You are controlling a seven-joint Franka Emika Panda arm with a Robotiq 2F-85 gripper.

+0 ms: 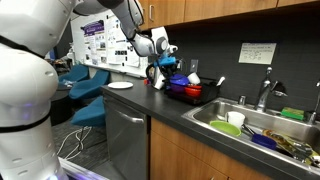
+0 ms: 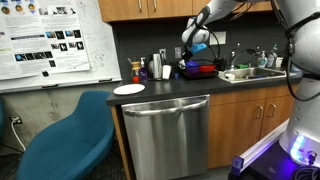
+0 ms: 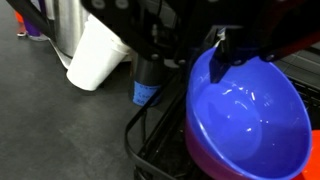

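A shiny blue bowl (image 3: pixel 250 120) sits next to a red bowl (image 3: pixel 212 165) inside a black wire dish rack (image 3: pixel 150 132). My gripper (image 3: pixel 190 55) comes in from the top of the wrist view. One dark finger (image 3: pixel 224 55) rests at the blue bowl's near rim, and the other stands outside it. The jaws are opening, letting go of the rim. In both exterior views the gripper (image 1: pixel 168 62) (image 2: pixel 192 50) hangs just over the bowls (image 1: pixel 182 82) (image 2: pixel 196 68) on the dark counter.
Beside the rack stand a white cup (image 3: pixel 98 55), a steel canister (image 3: pixel 68 22) and a dark bottle with a blue label (image 3: pixel 148 88). A white plate (image 1: pixel 119 86) lies on the counter. The sink (image 1: pixel 225 112) holds dishes. A blue chair (image 2: pixel 70 130) stands near the dishwasher (image 2: pixel 165 135).
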